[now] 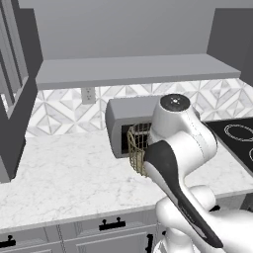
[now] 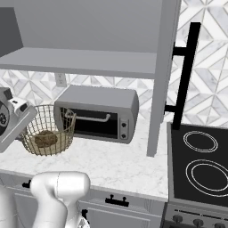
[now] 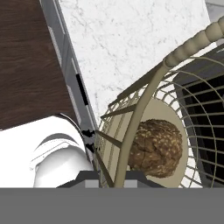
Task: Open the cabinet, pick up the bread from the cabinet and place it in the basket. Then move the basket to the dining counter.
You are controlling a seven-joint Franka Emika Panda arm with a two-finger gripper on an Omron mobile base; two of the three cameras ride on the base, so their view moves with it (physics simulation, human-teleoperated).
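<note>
The round gold-tan wire basket (image 2: 49, 122) sits in front of the toaster oven, low over the marble worktop; whether it touches the top is unclear. The brown bread (image 2: 44, 139) lies on its flat base, and in the hand view the bread (image 3: 155, 148) shows through the open top. My gripper (image 3: 114, 174) is shut on the near rim of the basket (image 3: 144, 103); from the right base view the gripper (image 2: 21, 130) reaches in from the left edge. The arm hides most of the basket (image 1: 137, 148) in the left base view. The cabinet (image 1: 133, 69) stands open overhead. The dining counter is out of view.
A grey toaster oven (image 2: 100, 111) stands right behind the basket. The open cabinet door (image 2: 164, 75) with its black bar handle (image 2: 185, 75) hangs to the right, the other glass door (image 1: 12, 74) to the left. A black cooktop (image 2: 200, 156) lies at the right. Grey drawers (image 1: 111, 227) run below.
</note>
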